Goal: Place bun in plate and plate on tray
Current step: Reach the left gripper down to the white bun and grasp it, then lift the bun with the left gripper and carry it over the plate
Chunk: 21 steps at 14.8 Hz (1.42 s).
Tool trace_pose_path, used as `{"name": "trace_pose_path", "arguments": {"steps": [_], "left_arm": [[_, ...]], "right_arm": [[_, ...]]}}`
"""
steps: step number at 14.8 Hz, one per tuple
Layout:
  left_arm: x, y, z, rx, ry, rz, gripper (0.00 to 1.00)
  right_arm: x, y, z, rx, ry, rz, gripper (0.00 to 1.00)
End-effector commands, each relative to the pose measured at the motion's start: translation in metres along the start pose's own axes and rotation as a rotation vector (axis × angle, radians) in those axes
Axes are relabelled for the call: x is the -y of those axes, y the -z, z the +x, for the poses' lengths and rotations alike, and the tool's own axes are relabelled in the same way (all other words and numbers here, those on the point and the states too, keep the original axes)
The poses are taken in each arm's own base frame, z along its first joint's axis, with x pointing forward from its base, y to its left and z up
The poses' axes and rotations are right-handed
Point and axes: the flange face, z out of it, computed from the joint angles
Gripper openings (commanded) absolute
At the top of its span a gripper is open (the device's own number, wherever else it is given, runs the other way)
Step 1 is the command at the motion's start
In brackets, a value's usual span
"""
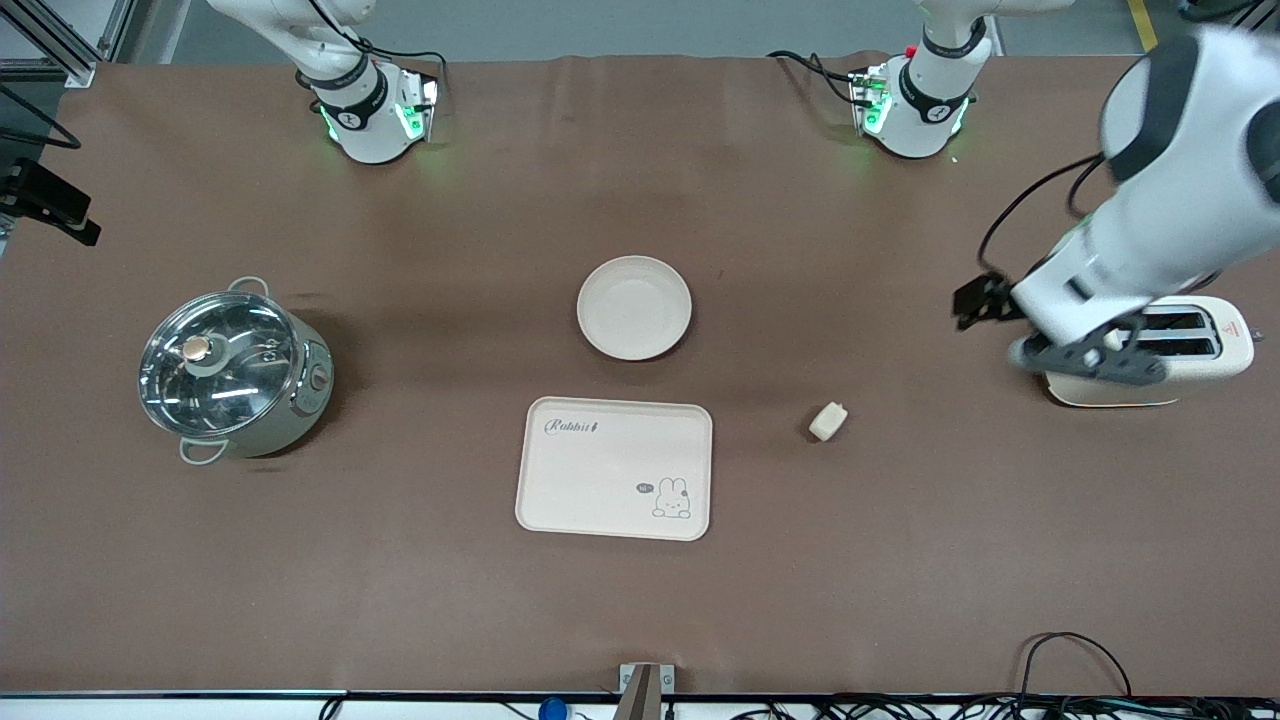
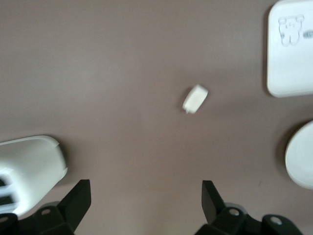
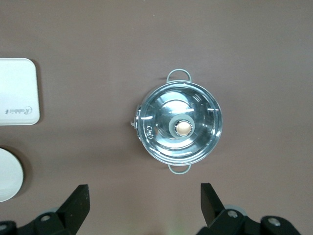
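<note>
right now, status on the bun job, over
Left tool open, over the toaster. Right tool open above the pot. Bun on table, plate and tray empty. Path clear.

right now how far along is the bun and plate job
Nothing is done yet. The bun lies on the table beside the tray, the plate is empty and off the tray. The left hand is open above the toaster; the right hand, open above the pot.

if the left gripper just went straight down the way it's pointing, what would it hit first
Probably bare table beside the toaster. The open left gripper points down with the bun ahead of its fingers, not between them. Depth is unclear.
</note>
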Motion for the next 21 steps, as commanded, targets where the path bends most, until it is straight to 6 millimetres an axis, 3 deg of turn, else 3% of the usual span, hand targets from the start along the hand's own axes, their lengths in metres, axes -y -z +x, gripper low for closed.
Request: {"name": "trace_pose_path", "arguments": {"steps": [1,3,4,6,8,13,16,19,21], "left_arm": [[-0.051,-0.082,0.041,-0.032,0.038,-0.036,1.00],[-0.092,-0.131,0.051,-0.036,0.056,-0.040,1.00],[-0.100,-0.154,0.053,-0.043,0.056,-0.044,1.00],[-0.101,-0.200,0.051,-0.066,0.055,-0.056,1.00],[-0.104,-0.233,0.037,-0.062,0.037,-0.052,0.99],[-0.107,-0.271,0.014,-0.076,-0.057,0.015,0.99],[-0.100,-0.285,0.009,-0.127,-0.142,0.076,0.95],[-0.099,-0.292,0.009,-0.140,-0.190,0.107,0.90],[-0.098,-0.295,0.009,-0.140,-0.193,0.106,0.77]], "right_arm": [[-0.008,-0.010,0.000,0.019,-0.008,0.029,1.00],[-0.012,-0.007,0.003,-0.006,-0.006,0.042,1.00],[-0.008,-0.003,0.003,-0.022,0.027,0.038,1.00],[-0.004,-0.004,0.003,-0.016,0.035,0.040,1.00],[-0.003,-0.004,0.003,-0.019,0.042,0.042,1.00],[0.025,-0.003,0.013,-0.035,0.084,0.046,1.00],[0.072,-0.028,0.018,0.008,0.116,0.033,1.00],[0.099,-0.050,0.031,0.023,0.086,0.066,1.00],[0.108,-0.073,0.039,0.058,0.089,0.124,1.00]]}}
